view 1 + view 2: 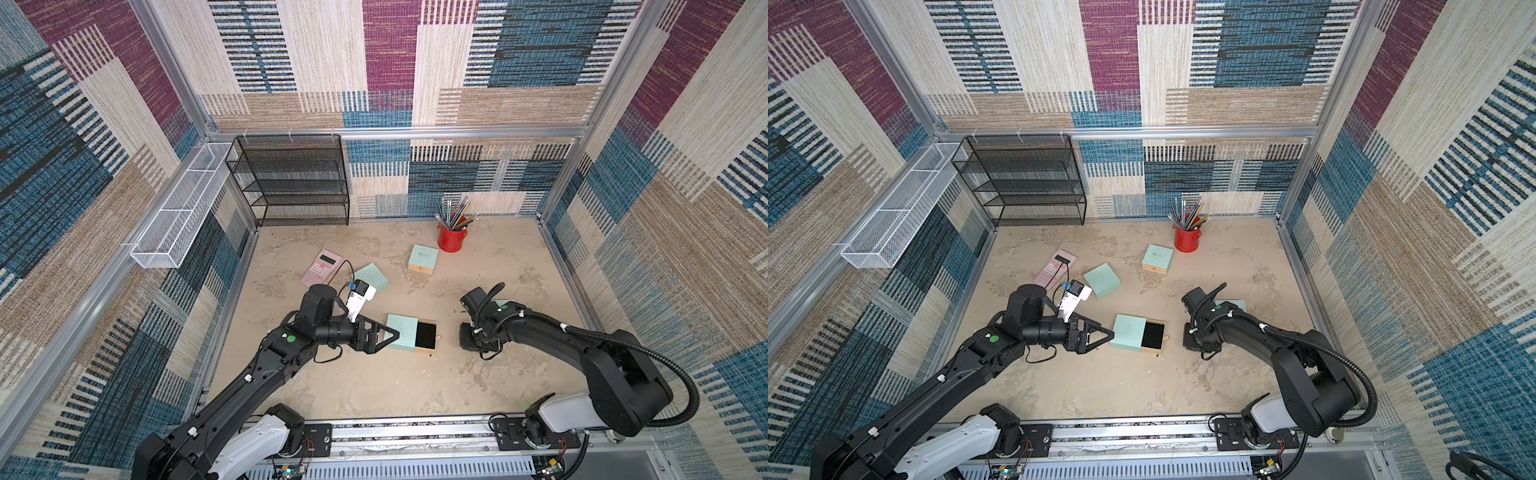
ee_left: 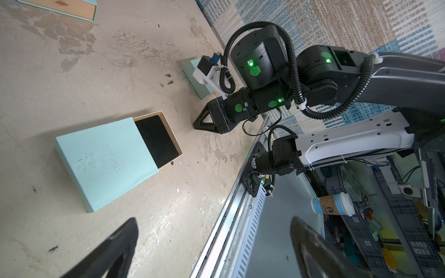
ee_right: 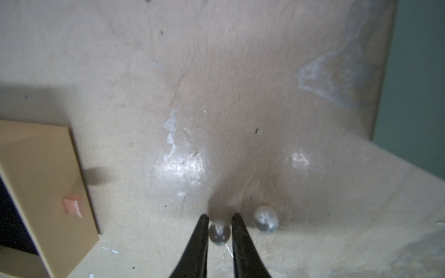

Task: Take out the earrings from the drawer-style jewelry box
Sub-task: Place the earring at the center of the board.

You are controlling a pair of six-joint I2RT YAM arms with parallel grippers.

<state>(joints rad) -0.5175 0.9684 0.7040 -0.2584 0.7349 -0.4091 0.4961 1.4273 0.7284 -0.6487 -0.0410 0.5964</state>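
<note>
The right fingers are standing narrow, tips down on the counter, straddling one pearl-like earring. Whether they are pinching it or sitting just clear of it, I cannot tell. A second earring is lying just beside the outer tip. Both are out on the bare surface, near the pulled-out drawer with its pink tab.

This is looking like the setting-down of a bead. The good way is parting the tips only a little and lifting straight up, since a round bead is liable to roll at the least sideways nudge. The neighbour is also sitting close enough to be knocked.

In a top view the jewelry box is showing its black lining with no pale speck that I can make out, though pieces this small could be escaping notice. The left fingers are spread wide and holding nothing. They are hovering near the box's closed end, well placed for steadying the sleeve if the drawer needs checking.
</note>
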